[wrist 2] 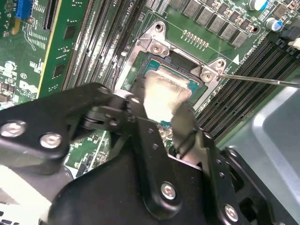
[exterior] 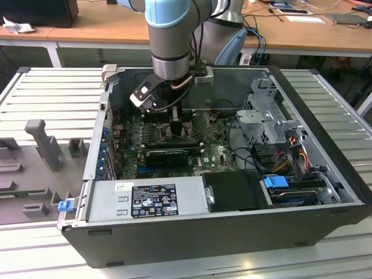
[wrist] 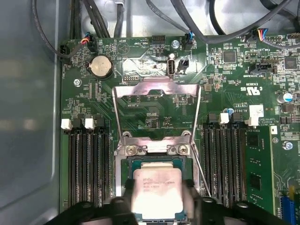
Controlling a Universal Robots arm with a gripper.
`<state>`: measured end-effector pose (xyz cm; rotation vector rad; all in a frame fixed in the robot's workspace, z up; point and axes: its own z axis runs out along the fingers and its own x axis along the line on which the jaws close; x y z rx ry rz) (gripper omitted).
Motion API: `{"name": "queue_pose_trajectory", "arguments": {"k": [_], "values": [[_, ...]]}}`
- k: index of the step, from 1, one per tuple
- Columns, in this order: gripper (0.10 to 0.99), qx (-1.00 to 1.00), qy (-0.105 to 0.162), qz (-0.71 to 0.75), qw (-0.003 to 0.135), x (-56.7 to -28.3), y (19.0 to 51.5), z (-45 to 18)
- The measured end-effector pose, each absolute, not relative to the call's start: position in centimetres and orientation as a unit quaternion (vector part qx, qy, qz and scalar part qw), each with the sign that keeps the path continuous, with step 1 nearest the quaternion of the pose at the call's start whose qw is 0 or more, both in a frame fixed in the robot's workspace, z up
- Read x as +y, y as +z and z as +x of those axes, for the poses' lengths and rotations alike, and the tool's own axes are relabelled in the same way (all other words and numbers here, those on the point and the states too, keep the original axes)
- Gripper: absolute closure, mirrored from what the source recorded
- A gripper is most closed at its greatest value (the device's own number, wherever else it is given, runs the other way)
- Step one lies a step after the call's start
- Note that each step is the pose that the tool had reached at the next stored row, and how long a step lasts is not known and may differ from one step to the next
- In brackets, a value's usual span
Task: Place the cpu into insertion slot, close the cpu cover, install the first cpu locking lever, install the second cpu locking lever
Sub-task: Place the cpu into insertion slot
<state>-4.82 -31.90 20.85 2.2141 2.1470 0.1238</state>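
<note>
1. Exterior view, starting well off to the exterior view's left of the hand: I see a grey fixture block on the ribbed tabletop.
2. The open computer case sits on that tabletop. My arm reaches down into it, with the hand low over the green motherboard.
3. To the exterior view's right of the hand stands the silver drive cage.
4. In both wrist views the hand's two black fingers are open at opposite edges of the cpu, not gripping it.
5. The cpu sits between the fingers, squarely over the insertion slot. I cannot tell whether it is fully seated.
6. In the first wrist view the cpu cover is swung open. It lies beyond the slot from the hand, with bare board showing through its window.
7. A thin wire locking lever runs past one corner of the slot, just beside one finger.
8. Long black memory slots flank the hand on both sides.
</note>
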Motion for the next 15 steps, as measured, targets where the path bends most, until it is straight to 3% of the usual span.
{"name": "queue_pose_trajectory", "arguments": {"k": [1,2,3,4,5,7,8,15], "values": [[0.631,0.695,0.04,0.717,0.027,-31.9,20.92,-4.83],[0.631,0.695,0.04,0.717,0.027,-31.91,21.0,-4.83],[0.749,0.695,0.04,0.717,0.027,-31.9,21.07,-4.82],[0.749,0.695,0.04,0.717,0.028,-31.9,21.09,-4.82],[0.871,0.695,0.04,0.717,0.028,-31.9,21.15,-4.82],[0.871,0.695,0.039,0.717,0.028,-31.91,21.23,-4.82],[0.98,0.695,0.039,0.717,0.028,-31.9,21.27,-4.82],[0.98,0.695,0.039,0.717,0.028,-31.9,21.73,-4.82]]}}
